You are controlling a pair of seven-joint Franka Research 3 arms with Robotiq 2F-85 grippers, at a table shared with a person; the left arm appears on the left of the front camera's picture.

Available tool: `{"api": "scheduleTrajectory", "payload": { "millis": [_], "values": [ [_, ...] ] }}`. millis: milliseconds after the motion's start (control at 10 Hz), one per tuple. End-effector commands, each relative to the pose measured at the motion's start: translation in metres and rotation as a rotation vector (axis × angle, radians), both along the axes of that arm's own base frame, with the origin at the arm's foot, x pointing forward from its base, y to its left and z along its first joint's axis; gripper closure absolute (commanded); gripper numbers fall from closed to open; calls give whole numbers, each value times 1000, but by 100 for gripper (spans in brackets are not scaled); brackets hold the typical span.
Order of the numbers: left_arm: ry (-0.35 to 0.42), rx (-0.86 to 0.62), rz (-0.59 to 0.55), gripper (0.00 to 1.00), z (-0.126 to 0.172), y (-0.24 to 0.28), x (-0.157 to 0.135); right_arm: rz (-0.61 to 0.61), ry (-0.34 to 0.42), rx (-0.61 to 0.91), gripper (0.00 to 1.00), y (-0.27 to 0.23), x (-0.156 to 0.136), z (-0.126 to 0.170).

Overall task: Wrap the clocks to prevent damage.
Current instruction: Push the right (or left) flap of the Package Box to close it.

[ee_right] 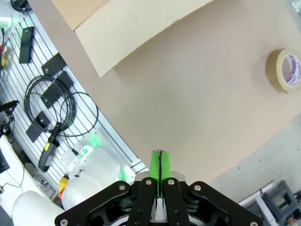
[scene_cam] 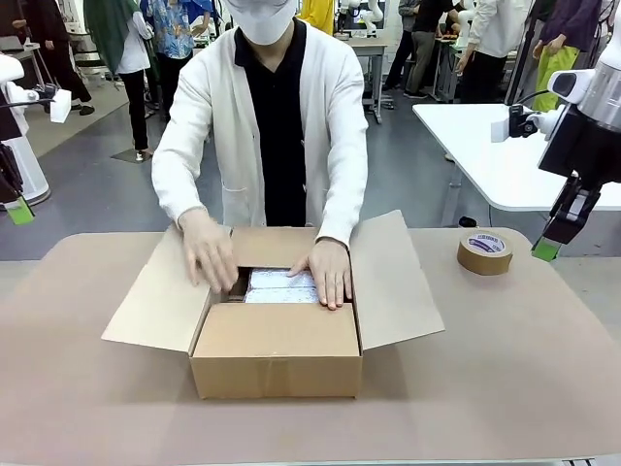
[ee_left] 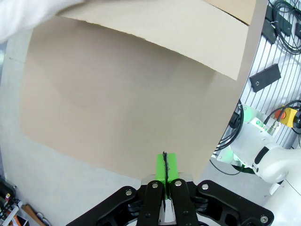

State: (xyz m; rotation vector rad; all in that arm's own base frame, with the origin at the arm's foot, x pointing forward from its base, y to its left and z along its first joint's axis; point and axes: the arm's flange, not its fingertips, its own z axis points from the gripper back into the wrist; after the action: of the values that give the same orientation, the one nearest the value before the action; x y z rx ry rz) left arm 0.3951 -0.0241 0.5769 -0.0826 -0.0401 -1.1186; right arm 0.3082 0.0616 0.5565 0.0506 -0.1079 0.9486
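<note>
Between the left gripper [scene_cam: 19,212] and the right gripper [scene_cam: 546,249], well apart from both, stands an open brown cardboard box [scene_cam: 277,359] with its flaps spread. It holds a pale, crinkled wrapped bundle [scene_cam: 281,286] that the person's hands [scene_cam: 330,274] reach in to; what lies under the wrap cannot be made out. Both grippers hang over the smooth tan table [scene_cam: 505,388] with green pads [ee_left: 159,169] pressed together on nothing, and a round roll of brown tape [scene_cam: 485,252] lies flat near the right gripper, on its box side.
</note>
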Motion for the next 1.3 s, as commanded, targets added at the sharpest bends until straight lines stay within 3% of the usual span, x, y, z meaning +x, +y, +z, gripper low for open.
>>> {"api": "scheduleTrajectory", "payload": {
  "millis": [0,400,500,600,700,800,1000,1100,1200],
  "values": [
    [-3,15,-2,100,2,2,1,10,4,12,99,0,-1,-1],
    [0,0,0,100,0,0,0,10,4,12,99,0,-1,-1],
    [-56,-105,-169,100,-16,24,34,10,4,12,99,0,-1,-1],
    [-28,-267,-236,100,-35,43,54,10,4,12,99,0,-1,-1],
    [-55,-400,-304,100,-61,59,55,10,4,12,99,0,-1,-1],
    [-132,-516,-366,100,-79,68,52,10,4,12,99,0,-1,-1],
    [-50,-801,-337,100,-96,95,59,10,4,12,99,0,-1,-1],
    [-56,-890,-326,100,-107,102,50,10,4,12,99,0,-1,-1],
    [-85,-876,-317,100,-117,101,38,10,4,12,99,0,-1,-1]
  ]
}}
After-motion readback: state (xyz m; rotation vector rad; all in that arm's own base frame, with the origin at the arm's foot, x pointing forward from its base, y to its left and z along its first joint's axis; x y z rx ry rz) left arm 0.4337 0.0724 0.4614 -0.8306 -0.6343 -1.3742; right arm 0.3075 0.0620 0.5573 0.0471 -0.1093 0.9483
